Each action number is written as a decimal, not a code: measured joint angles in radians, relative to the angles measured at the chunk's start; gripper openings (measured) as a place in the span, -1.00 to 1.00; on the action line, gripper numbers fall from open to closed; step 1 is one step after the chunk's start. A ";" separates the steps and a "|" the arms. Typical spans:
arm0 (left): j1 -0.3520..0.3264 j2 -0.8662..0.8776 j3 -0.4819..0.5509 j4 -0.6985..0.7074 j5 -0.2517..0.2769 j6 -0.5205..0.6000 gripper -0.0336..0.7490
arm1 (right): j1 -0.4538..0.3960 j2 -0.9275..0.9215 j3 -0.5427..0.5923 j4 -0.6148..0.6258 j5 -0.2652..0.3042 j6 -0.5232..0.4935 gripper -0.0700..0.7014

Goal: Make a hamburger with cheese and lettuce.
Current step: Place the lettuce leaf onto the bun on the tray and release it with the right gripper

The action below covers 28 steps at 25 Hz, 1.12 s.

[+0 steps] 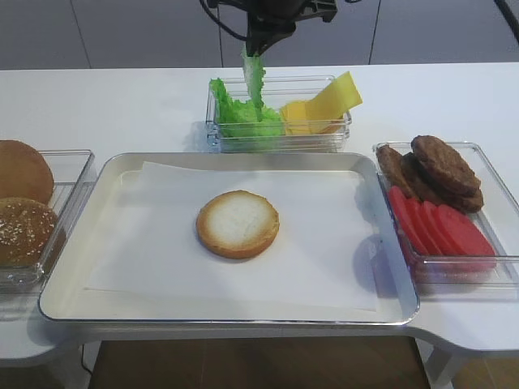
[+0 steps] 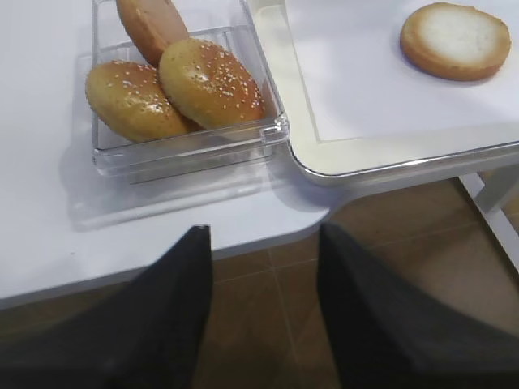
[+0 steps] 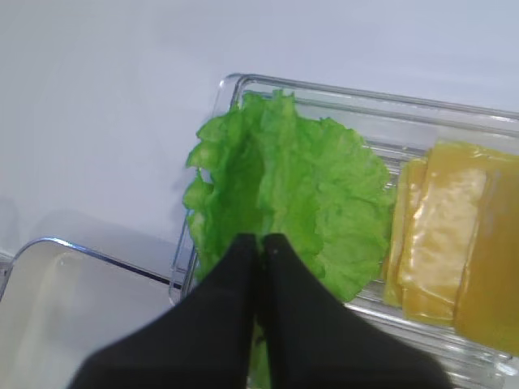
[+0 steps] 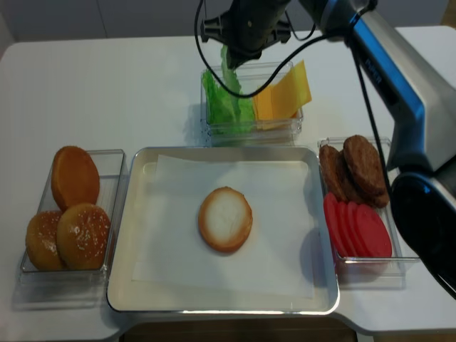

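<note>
The hamburger bun half (image 1: 238,224) lies cut face up on the paper in the middle of the metal tray (image 1: 113,174); the left wrist view shows the bun half (image 2: 456,40) too. My right gripper (image 1: 258,44) is shut on a green lettuce leaf (image 1: 253,81), which hangs down over the clear box at the back. In the right wrist view the fingers (image 3: 261,239) pinch the lettuce (image 3: 292,186), with more leaves below. Yellow cheese slices (image 1: 324,105) lean in the same box. My left gripper (image 2: 263,231) is open and empty, off the table's front left edge, over the floor.
A clear box (image 1: 49,235) at the left holds sesame buns (image 1: 24,228). Another box (image 1: 495,263) at the right holds brown patties (image 1: 434,170) and red tomato slices (image 1: 442,231). The lettuce and cheese box (image 1: 280,138) stands just behind the tray.
</note>
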State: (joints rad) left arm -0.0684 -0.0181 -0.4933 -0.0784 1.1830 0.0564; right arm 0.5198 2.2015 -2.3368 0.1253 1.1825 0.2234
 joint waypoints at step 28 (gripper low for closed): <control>0.000 -0.001 0.000 0.000 -0.002 0.000 -0.09 | 0.000 -0.153 0.028 0.038 0.082 -0.030 -0.74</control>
State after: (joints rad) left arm -0.0684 -0.0187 -0.4933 -0.0784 1.1814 0.0564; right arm 0.5198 2.0480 -2.3092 0.1628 1.2643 0.1932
